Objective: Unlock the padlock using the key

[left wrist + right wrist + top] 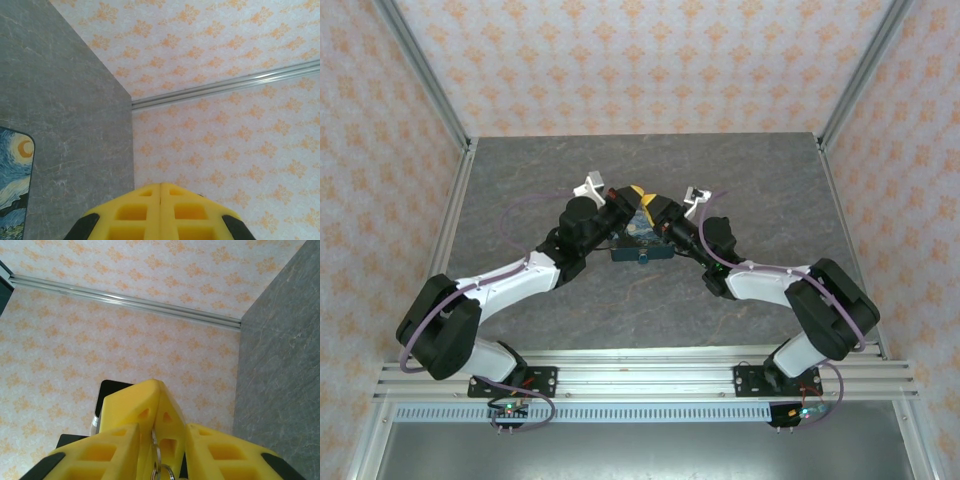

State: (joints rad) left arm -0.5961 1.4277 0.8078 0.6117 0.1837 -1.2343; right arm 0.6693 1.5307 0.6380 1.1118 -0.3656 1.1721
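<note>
A starry-night painted box with teal sides, the small blue padlock at its front, lies on the grey table (750, 180) below both grippers; its painted top also sits at the left edge of the left wrist view (12, 190). My left gripper (160, 186) is shut, its yellow fingers (127, 407) pressed together on a metal key ring (158, 462) that hangs from their seam. The key itself is hidden. My right gripper (163, 428) is open, one finger on each side of the left gripper's tips. Seen from above, the left gripper (628, 196) and the right gripper (651, 205) meet just above the box.
Patterned walls with aluminium corner posts (430, 90) close in the table on three sides. An aluminium rail (640, 380) at the near edge carries both arm bases. Purple cables (535, 205) loop beside each forearm.
</note>
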